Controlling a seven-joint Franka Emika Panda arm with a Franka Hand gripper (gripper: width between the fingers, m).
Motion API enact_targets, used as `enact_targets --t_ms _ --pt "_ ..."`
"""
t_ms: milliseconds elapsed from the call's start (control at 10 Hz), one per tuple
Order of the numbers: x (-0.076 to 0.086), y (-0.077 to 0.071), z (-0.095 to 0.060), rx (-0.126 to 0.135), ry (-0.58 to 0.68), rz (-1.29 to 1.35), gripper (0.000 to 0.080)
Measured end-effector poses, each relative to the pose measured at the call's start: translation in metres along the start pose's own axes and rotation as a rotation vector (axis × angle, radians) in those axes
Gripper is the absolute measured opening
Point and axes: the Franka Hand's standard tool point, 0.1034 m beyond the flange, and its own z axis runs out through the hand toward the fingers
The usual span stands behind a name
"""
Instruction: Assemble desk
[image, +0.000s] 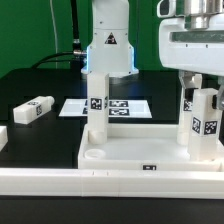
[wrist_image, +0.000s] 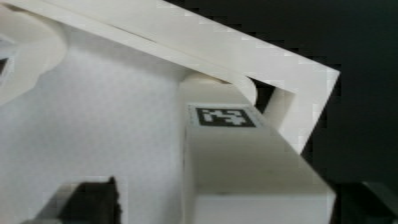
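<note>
The white desk top (image: 140, 150) lies flat at the front of the black table, rim up. One white leg (image: 95, 120) stands upright in its corner socket on the exterior view's left. My gripper (image: 200, 88) is over the right corner and is open around a second upright leg (image: 204, 118), whose lower end is at the corner socket. In the wrist view this tagged leg (wrist_image: 240, 150) stands between my open fingers (wrist_image: 89, 200), with the desk top (wrist_image: 89, 110) and its rim (wrist_image: 231, 45) behind. A third leg (image: 35, 108) lies loose on the table at the left.
The marker board (image: 118, 105) lies flat behind the desk top, in front of the arm's base (image: 108, 50). A long white rail (image: 110, 185) edges the table's front. A small white part (image: 3, 136) shows at the far left edge.
</note>
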Motion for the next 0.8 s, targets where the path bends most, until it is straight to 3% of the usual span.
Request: enact_targets --t_ms 100,200,800 --pt "0.0000 -0.0006 -0.0006 0.001 0.000 -0.042 0.0631" --pt "0.0001 -0.0006 -0.0007 -0.001 0.005 -0.223 0.0644" --pt "-0.0095 -0.0023 0.0004 -0.020 0.021 -0.899 0.0649"
